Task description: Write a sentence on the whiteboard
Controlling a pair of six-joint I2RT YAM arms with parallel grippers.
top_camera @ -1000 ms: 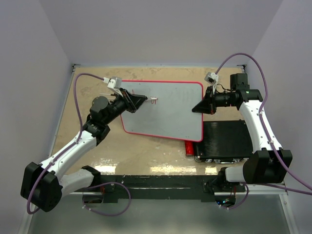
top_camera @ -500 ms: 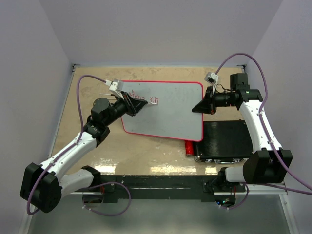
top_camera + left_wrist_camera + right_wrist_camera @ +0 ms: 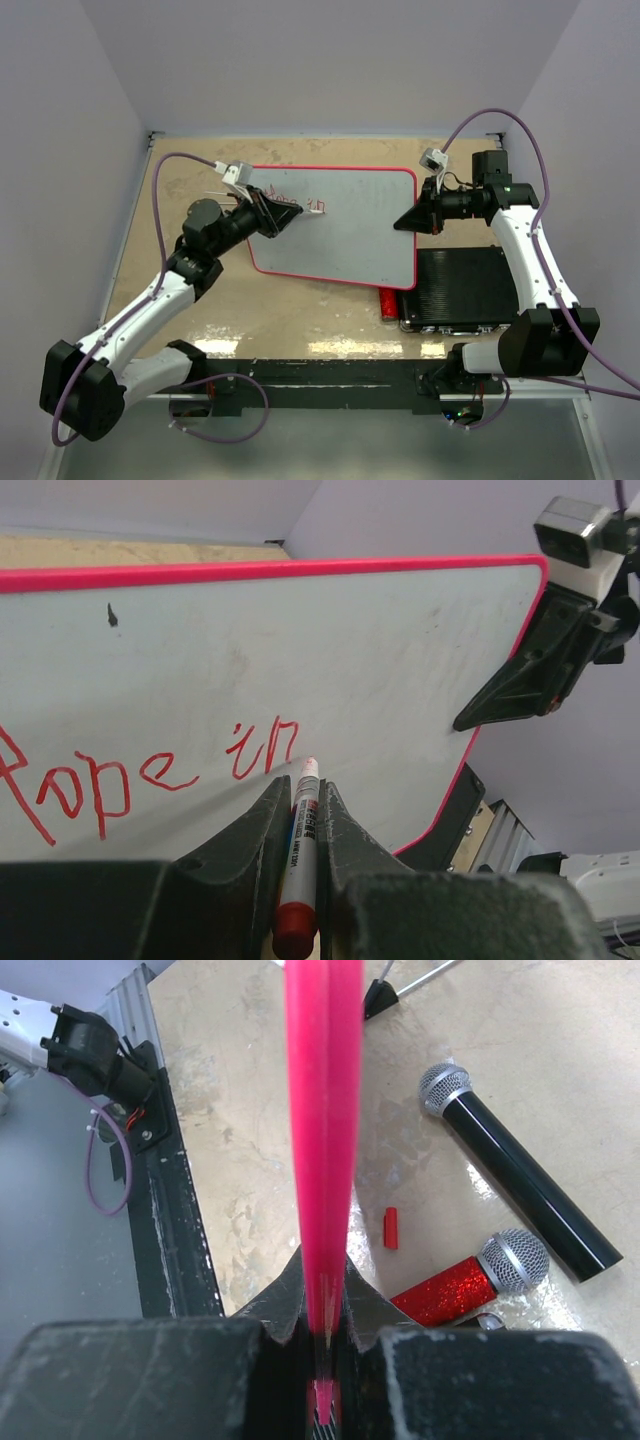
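Note:
The whiteboard (image 3: pixel 350 225) with its thin red frame is held tilted above the table. My right gripper (image 3: pixel 408 222) is shut on its right edge; the red frame (image 3: pixel 325 1110) runs edge-on between my jaws in the right wrist view. My left gripper (image 3: pixel 297 208) is shut on a white marker with a red end (image 3: pixel 297 850). Its tip touches the board just right of the red lettering "Hope in" (image 3: pixel 150 775). The lettering also shows in the top view (image 3: pixel 300 203).
A black ribbed case (image 3: pixel 470 285) lies under the board's right side. A red glitter microphone (image 3: pixel 470 1285), a black microphone (image 3: pixel 515 1185) and a red marker cap (image 3: pixel 390 1228) lie on the table. Walls stand close on three sides.
My left gripper has barely moved, staying at the end of the lettering with the marker. The right gripper and the board have stayed still.

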